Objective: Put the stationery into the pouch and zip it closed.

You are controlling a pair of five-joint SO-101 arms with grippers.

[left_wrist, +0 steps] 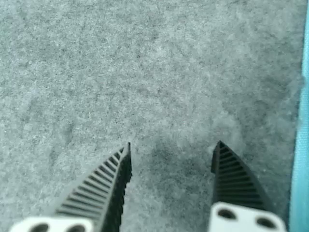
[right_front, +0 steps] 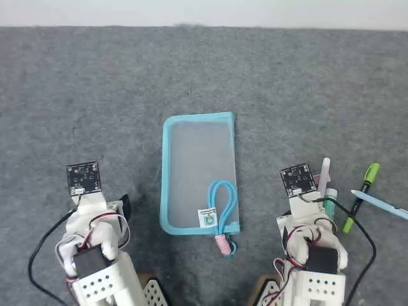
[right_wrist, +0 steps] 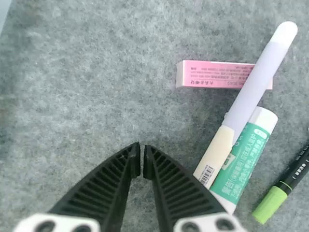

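A mesh pouch (right_front: 197,172) with blue trim lies flat in the middle of the grey felt, its blue loop and pink pull (right_front: 222,242) at the near edge. Left of it, my left gripper (left_wrist: 174,145) stands open over bare felt, with the pouch's blue edge (left_wrist: 304,121) beside it. My right gripper (right_wrist: 141,154) is shut on nothing, just short of the stationery. That group holds a pink eraser (right_wrist: 215,75), a lavender pen (right_wrist: 256,92), a green-and-white glue stick (right_wrist: 246,159) and a green marker (right_wrist: 285,193). The lavender pen (right_front: 325,172) and marker (right_front: 361,194) lie right of the right arm (right_front: 309,229).
A light blue pen (right_front: 379,204) lies farthest right, crossing the marker near the table's edge. The left arm (right_front: 95,217) sits at the near left. A black cable (right_front: 366,248) loops beside the right arm's base. Grey felt stretches beyond the pouch to the far wall.
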